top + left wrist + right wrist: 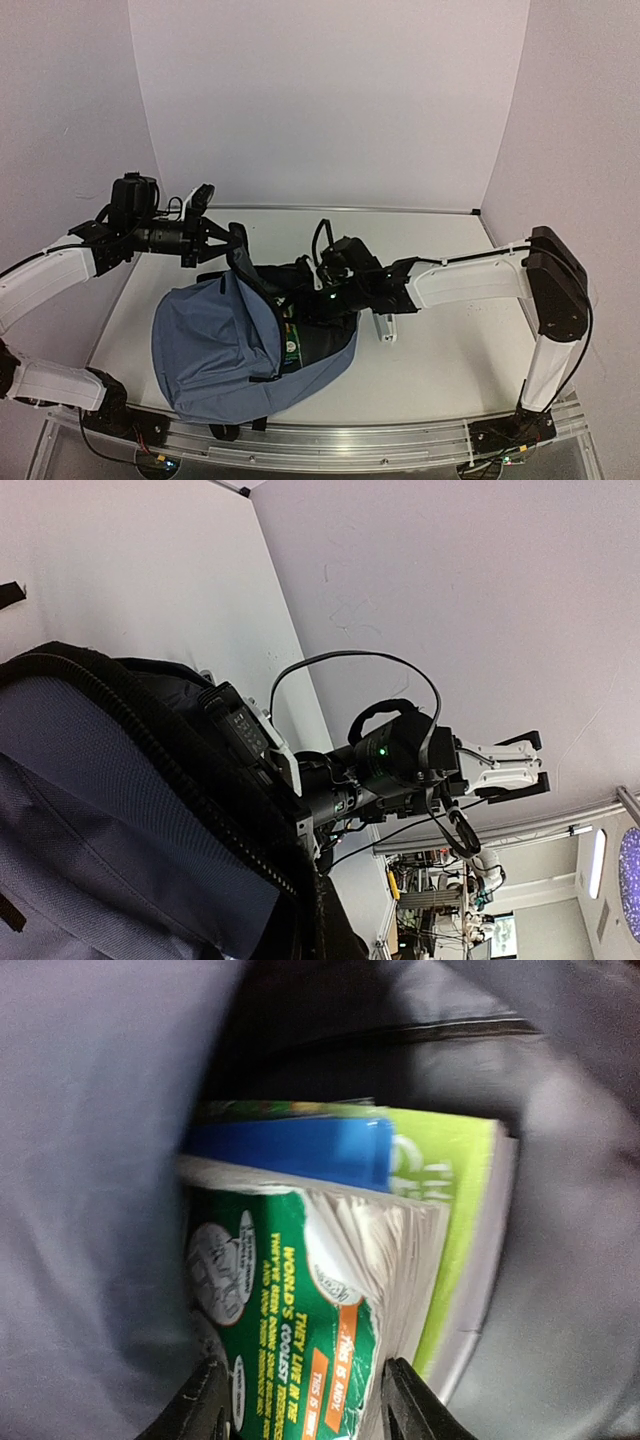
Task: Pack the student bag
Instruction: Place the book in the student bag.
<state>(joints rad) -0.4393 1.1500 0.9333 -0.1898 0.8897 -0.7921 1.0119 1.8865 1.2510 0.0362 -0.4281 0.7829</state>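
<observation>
The student bag (pixel 215 345), slate blue with a black lining, lies on the table with its mouth facing right; its zip rim (pixel 150 750) fills the lower left of the left wrist view. My left gripper (pixel 237 250) is shut on the bag's upper rim and holds it raised. My right gripper (pixel 300 1400) reaches inside the bag, its black fingers (pixel 205 1405) against both sides of a green paperback (pixel 290 1300), whose edge (pixel 290 345) shows in the mouth. Behind it stand a flat blue notebook (pixel 290 1150) and a lime-green book (pixel 450 1210).
A small white piece (pixel 387 328) lies on the table under the right arm (pixel 470 280). Lavender walls close in the back and both sides. A metal rail (pixel 330 440) runs along the near edge.
</observation>
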